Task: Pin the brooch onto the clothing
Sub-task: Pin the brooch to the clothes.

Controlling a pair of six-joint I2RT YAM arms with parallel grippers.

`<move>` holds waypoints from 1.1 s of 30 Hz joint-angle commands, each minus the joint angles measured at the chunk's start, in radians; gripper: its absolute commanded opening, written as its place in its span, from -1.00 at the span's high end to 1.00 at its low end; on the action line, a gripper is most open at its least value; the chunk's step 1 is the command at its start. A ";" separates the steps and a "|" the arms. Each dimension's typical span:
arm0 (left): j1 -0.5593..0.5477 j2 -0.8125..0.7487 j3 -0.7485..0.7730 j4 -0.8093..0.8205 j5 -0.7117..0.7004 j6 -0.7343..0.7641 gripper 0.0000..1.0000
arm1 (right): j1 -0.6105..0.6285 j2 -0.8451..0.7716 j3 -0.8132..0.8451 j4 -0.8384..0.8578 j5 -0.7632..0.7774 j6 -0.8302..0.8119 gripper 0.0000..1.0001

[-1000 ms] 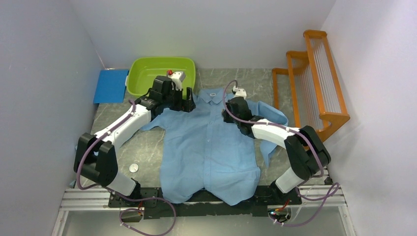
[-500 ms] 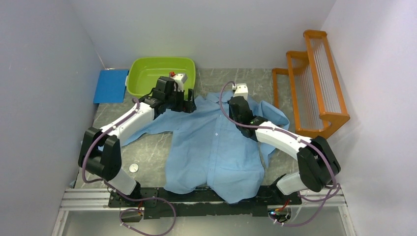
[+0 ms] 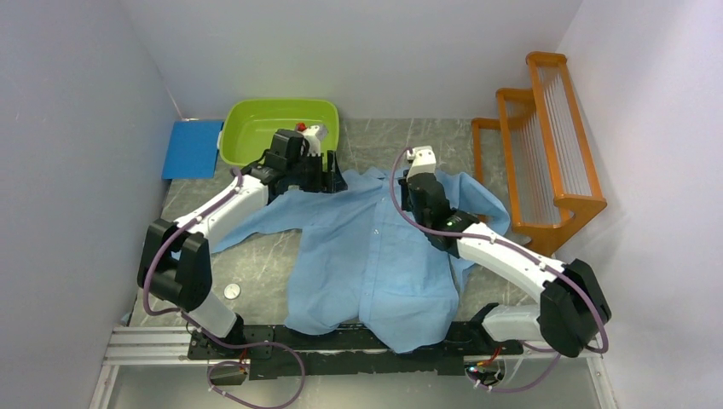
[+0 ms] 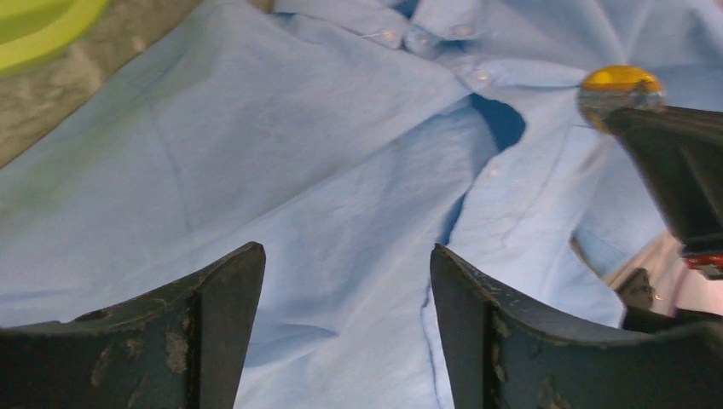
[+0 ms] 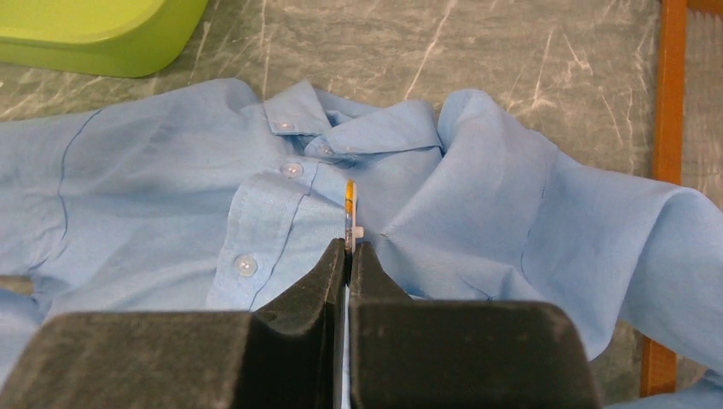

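Observation:
The light blue shirt [image 3: 375, 256] lies spread on the table, collar towards the back. My right gripper [image 3: 415, 179] is over the collar area and shut on the brooch, a thin yellow disc seen edge-on [image 5: 349, 198] just above the placket near the collar buttons. The right gripper's jaws [image 5: 349, 243] are pressed together. The brooch also shows in the left wrist view [image 4: 618, 85] at the tip of the right fingers. My left gripper [image 3: 332, 177] is open over the shirt's left shoulder, with cloth [image 4: 341, 170] under its spread fingers [image 4: 345, 251].
A green tub [image 3: 277, 128] stands at the back left, just behind the left gripper. A blue pad [image 3: 192, 147] lies left of it. An orange rack [image 3: 546, 136] stands at the right. A small round disc [image 3: 231, 290] lies on the table left of the shirt.
My right gripper has moved back and to the right with the brooch, towards the collar. The shirt has shifted and its left sleeve is stretched out more. The left gripper moved slightly.

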 commanded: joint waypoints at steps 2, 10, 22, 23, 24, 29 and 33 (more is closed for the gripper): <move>-0.005 0.021 0.058 0.143 0.247 -0.197 -0.34 | 0.012 -0.109 -0.039 0.076 -0.025 -0.058 1.00; -0.123 0.009 0.088 0.202 0.168 -0.328 -0.25 | 0.017 -0.277 -0.206 0.225 -0.123 -0.096 1.00; -0.254 0.106 0.290 0.049 0.057 -0.390 -0.06 | 0.017 -0.342 -0.294 0.313 -0.193 -0.147 1.00; -0.255 0.120 0.310 0.020 0.052 -0.407 -0.09 | 0.017 -0.348 -0.300 0.319 -0.194 -0.149 1.00; -0.257 0.133 0.328 -0.008 0.048 -0.422 -0.12 | 0.017 -0.352 -0.303 0.323 -0.192 -0.153 1.00; -0.279 0.179 0.375 -0.058 0.017 -0.467 -0.13 | 0.017 -0.362 -0.316 0.339 -0.203 -0.167 1.00; -0.290 0.202 0.383 -0.064 0.026 -0.486 -0.12 | 0.017 -0.370 -0.326 0.348 -0.206 -0.176 1.00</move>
